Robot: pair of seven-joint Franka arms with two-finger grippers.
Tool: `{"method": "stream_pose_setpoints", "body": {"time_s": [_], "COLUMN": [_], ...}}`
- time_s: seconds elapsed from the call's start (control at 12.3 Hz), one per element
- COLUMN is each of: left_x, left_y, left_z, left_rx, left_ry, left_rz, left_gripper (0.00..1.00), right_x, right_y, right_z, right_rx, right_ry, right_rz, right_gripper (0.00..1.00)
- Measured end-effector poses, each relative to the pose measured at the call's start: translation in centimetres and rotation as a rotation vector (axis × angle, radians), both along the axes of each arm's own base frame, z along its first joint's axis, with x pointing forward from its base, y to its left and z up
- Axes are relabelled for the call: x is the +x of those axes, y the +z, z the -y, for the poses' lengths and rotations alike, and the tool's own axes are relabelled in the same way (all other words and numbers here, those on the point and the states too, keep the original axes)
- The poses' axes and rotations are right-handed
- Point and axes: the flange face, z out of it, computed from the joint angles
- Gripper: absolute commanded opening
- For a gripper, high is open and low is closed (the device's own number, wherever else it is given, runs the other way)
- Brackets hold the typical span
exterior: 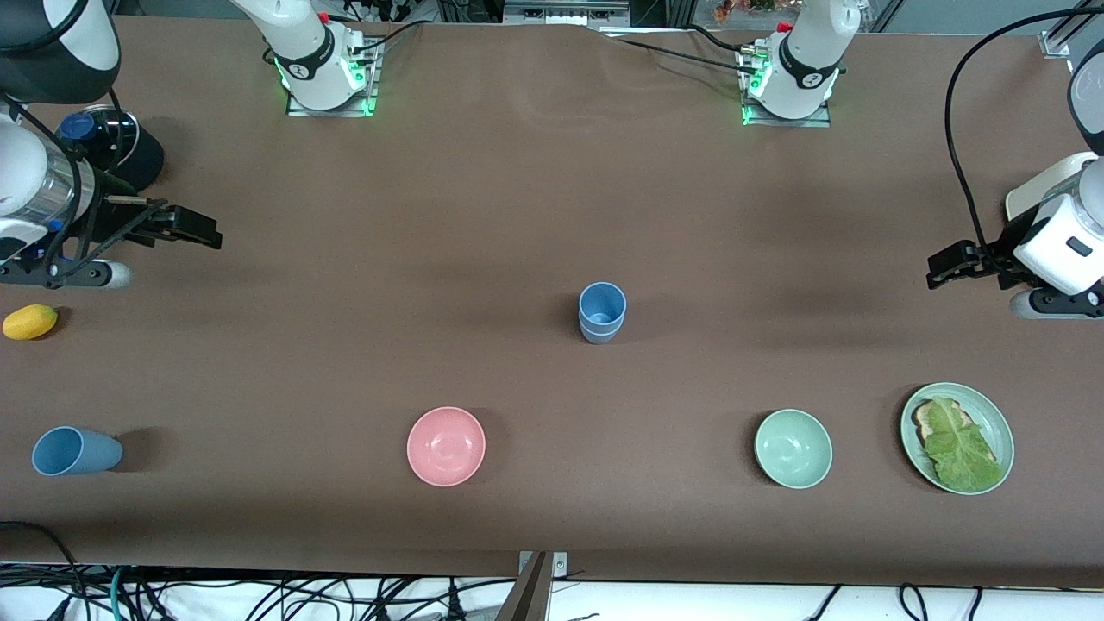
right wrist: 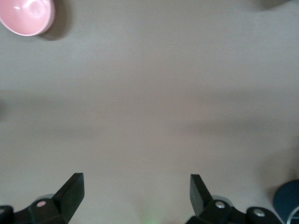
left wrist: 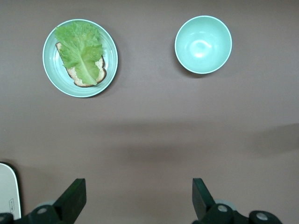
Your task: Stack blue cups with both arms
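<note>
Two blue cups (exterior: pixel 602 312) stand nested upright in the middle of the table. A third blue cup (exterior: pixel 76 450) lies on its side toward the right arm's end, nearer to the front camera. My right gripper (exterior: pixel 207 235) hovers open over bare table at that end, well apart from both; its wrist view shows the gripper (right wrist: pixel 135 193) with only tabletop between the fingers. My left gripper (exterior: pixel 940 267) hangs open over the left arm's end, and in its wrist view the gripper (left wrist: pixel 138 198) holds nothing.
A pink bowl (exterior: pixel 446 446) (right wrist: pixel 25 16), a green bowl (exterior: pixel 793 448) (left wrist: pixel 203 44) and a green plate (exterior: pixel 992 418) (left wrist: pixel 110 51) with bread and lettuce sit along the near side. A yellow fruit (exterior: pixel 30 322) lies under the right arm.
</note>
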Motion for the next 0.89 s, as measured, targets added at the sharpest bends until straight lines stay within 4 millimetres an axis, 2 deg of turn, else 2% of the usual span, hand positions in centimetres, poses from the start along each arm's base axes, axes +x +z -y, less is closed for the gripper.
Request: {"method": "stream_pose_setpoints", "body": {"time_s": [0.41, 0.89], "left_x": [0.0, 0.0], "left_y": [0.0, 0.0], "left_z": [0.3, 0.3], "left_rx": [0.000, 0.000], "left_ry": [-0.006, -0.007], "left_rz": [0.000, 0.001], "left_gripper": [1.00, 1.00], "right_x": [0.0, 0.0], "right_y": [0.2, 0.5], "right_z": [0.2, 1.4], "right_rx": [-0.007, -0.007], "right_ry": [0.000, 0.000], "right_rz": [0.003, 0.003], "right_gripper": [1.00, 1.00]}}
